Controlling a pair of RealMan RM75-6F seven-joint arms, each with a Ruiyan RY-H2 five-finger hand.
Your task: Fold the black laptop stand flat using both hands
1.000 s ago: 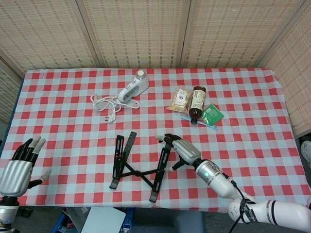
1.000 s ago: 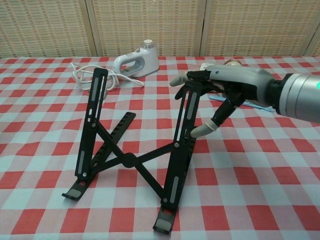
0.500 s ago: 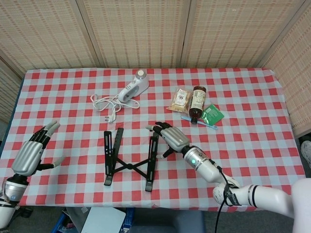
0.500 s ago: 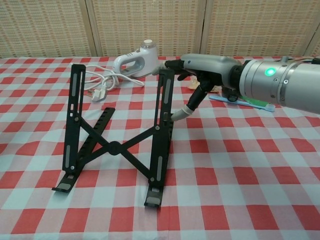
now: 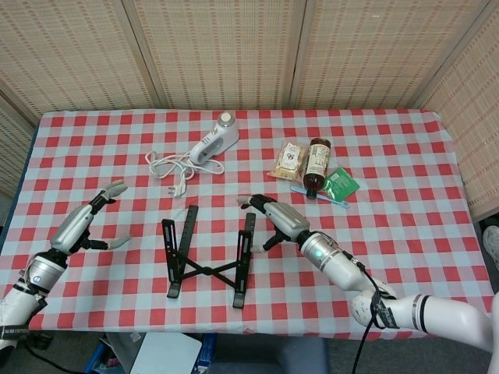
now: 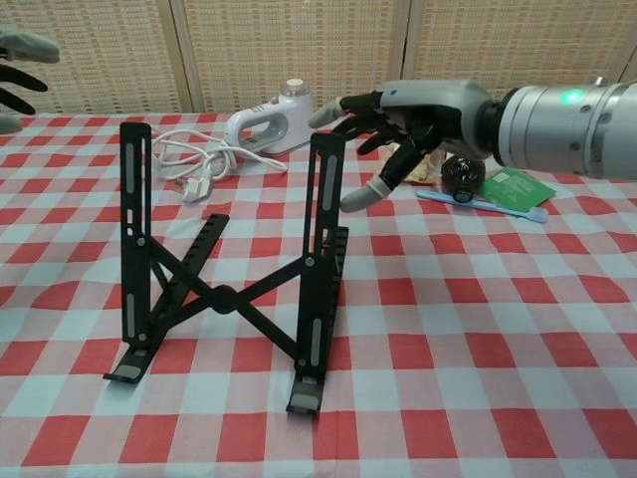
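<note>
Stand point(image 6: 224, 289) first: my black laptop stand is opened up near the front edge of the red checked table point(image 5: 405, 234), two upright bars joined by crossed struts. My right hand point(image 6: 423, 115) hovers at the top of the right bar, at about 2 o'clock from the stand's centre, fingers point(image 6: 360, 196) spread and curved, empty; whether the fingertips touch the bar I cannot tell. My left hand point(image 5: 82, 224) is well apart from the stand at about 9 o'clock, fingers spread, empty. Farther back on the table, at 12 o'clock, lies a white appliance point(image 5: 214, 140) with its coiled cord point(image 5: 168, 167). At about 1 o'clock lie a brown bottle point(image 5: 316, 165), a snack packet point(image 5: 288, 160), a green packet point(image 5: 341, 185) and a blue toothbrush point(image 5: 320, 195).
</note>
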